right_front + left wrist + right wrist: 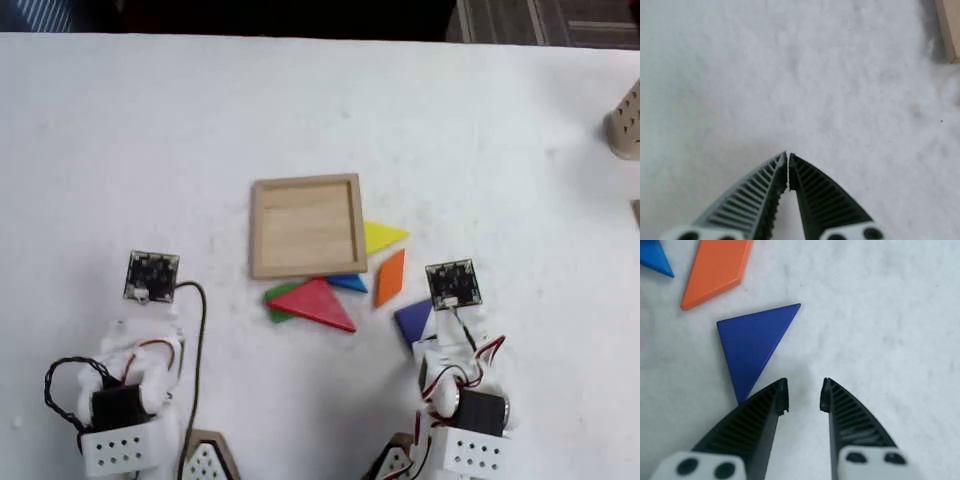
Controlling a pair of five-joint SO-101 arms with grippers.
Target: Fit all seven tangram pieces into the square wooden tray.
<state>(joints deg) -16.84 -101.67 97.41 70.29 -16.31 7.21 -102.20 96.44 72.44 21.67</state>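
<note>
The square wooden tray [306, 225] lies empty at the table's middle, its corner [950, 27] seen from the left wrist. Along its near and right sides lie a yellow triangle [383, 236], an orange parallelogram [390, 277] [717, 270], a light blue piece [347, 282] [655, 257], a red triangle [317, 304] over a green piece [279, 299], and a dark blue triangle [413, 320] [754, 342]. My right gripper [804, 395] is open, just beside the dark blue triangle's tip. My left gripper [788, 162] is shut and empty over bare table, left of the tray.
The white table [320, 110] stretches wide beyond the tray. A pale perforated object [626, 122] stands at the far right edge. Both arm bases [120, 420] sit at the near edge.
</note>
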